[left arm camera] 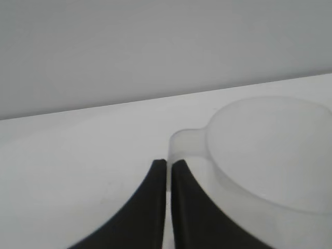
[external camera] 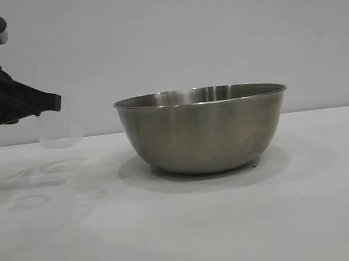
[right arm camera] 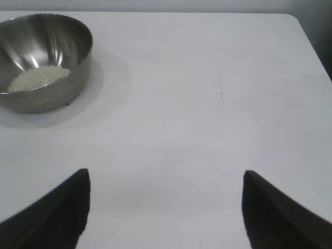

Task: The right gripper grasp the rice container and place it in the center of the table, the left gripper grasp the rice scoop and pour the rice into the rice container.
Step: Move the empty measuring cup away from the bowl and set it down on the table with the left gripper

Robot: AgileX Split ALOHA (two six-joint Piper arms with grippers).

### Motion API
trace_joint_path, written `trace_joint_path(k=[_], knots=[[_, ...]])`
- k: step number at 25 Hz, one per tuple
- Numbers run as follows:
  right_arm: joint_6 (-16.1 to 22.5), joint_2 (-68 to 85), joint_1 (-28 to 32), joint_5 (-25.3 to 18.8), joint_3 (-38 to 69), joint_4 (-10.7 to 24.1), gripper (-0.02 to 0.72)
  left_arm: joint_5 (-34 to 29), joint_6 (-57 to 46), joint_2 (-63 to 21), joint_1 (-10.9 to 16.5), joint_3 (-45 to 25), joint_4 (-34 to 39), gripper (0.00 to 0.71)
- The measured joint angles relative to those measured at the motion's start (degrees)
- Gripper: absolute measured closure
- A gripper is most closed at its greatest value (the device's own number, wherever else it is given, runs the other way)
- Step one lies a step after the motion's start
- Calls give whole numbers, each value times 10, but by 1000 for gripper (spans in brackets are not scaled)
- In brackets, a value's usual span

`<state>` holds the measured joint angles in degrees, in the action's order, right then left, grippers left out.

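The rice container [external camera: 203, 130], a wide steel bowl, stands on the white table [external camera: 248, 223] near its middle. In the right wrist view the bowl [right arm camera: 57, 96] holds a small heap of white rice [right arm camera: 37, 78]. My left gripper [external camera: 57, 103] is at the far left, above the table, shut on the loop handle of the translucent rice scoop [external camera: 61, 129]. The scoop hangs upright, left of the bowl and apart from it. In the left wrist view the fingertips [left arm camera: 168, 164] pinch the handle, and no rice shows in the scoop [left arm camera: 270, 150]. My right gripper [right arm camera: 166, 176] is open and empty, far from the bowl.
Faint shadows of the scoop and arm lie on the table [external camera: 41, 174] under the left gripper. The table's far corner and side edge [right arm camera: 306, 36] show in the right wrist view. A plain grey wall stands behind the table.
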<state>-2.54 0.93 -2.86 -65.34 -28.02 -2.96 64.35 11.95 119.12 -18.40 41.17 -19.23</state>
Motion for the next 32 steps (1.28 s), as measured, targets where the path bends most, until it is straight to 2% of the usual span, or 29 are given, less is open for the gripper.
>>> trace_joint_path(k=[14, 27, 28, 29, 32], knots=[[0, 0, 0, 0, 0, 0, 190, 10, -41, 39, 0, -16, 43, 710], [0, 0, 0, 0, 0, 0, 190, 11, -44, 42, 0, -7, 53, 710], [0, 0, 0, 0, 0, 0, 190, 11, -44, 42, 0, -7, 53, 662], [0, 0, 0, 0, 0, 0, 190, 11, -44, 42, 0, -7, 53, 662], [0, 0, 0, 0, 0, 0, 190, 11, -44, 42, 0, -7, 53, 487]])
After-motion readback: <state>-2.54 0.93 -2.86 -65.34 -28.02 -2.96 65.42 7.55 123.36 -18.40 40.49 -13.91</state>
